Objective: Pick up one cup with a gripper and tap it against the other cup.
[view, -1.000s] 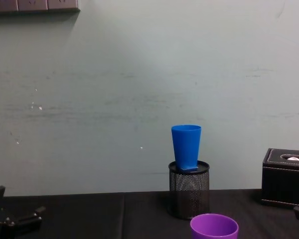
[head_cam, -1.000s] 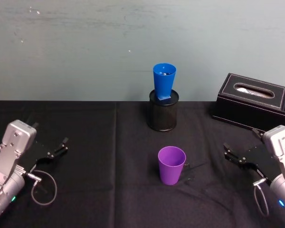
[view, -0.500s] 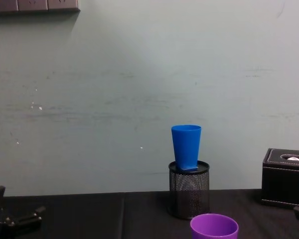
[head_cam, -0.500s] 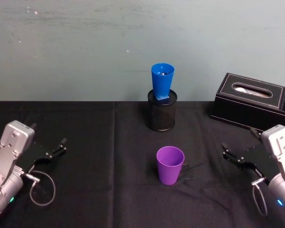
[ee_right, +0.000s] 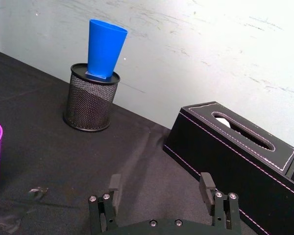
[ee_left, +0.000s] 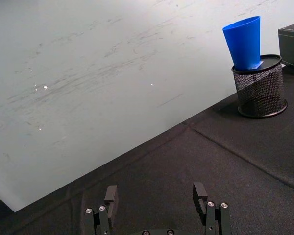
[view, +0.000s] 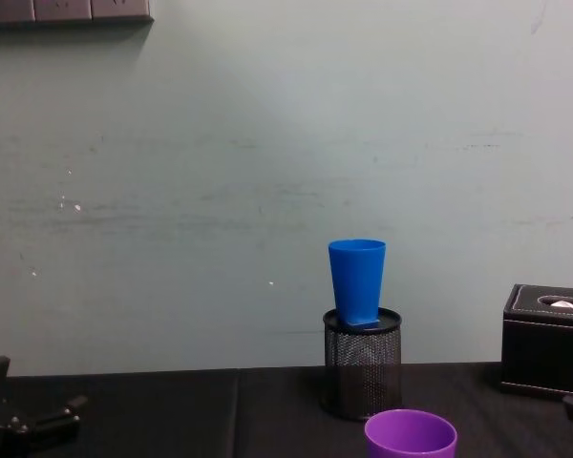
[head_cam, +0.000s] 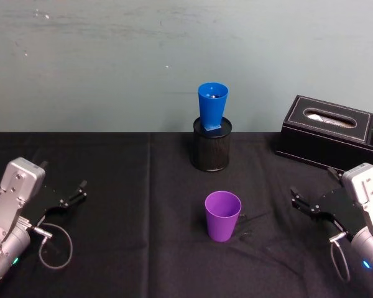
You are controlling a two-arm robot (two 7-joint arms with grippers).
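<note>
While the purple cup (head_cam: 223, 215) stands upright and mouth-up on the black table (head_cam: 143, 248), near the middle and toward the front, nothing touches it. Behind it, apart from it and close to the wall (head_cam: 112, 62), is a black mesh holder (head_cam: 211, 150). The blue cup (head_cam: 212, 107) sits with its narrow base on the holder's flat, closed top, open end up, so it rises well above the purple cup. From the chest view the purple cup's rim (view: 411, 436) shows at the lower edge, with the blue cup (view: 356, 281) above it, slightly to the left.

To the right of the holder, at the back of the table, lies a black box (head_cam: 328, 133) with a slot in its top.

The right gripper (head_cam: 294, 200) rests low over the table to the right of the purple cup, well apart from it, its fingers spread and holding nothing; its wrist view shows the two fingers parted (ee_right: 160, 182). The left gripper (head_cam: 84, 190) sits at the far left of the table, also well apart from both cups, its fingers likewise spread wide and empty (ee_left: 155, 193).
</note>
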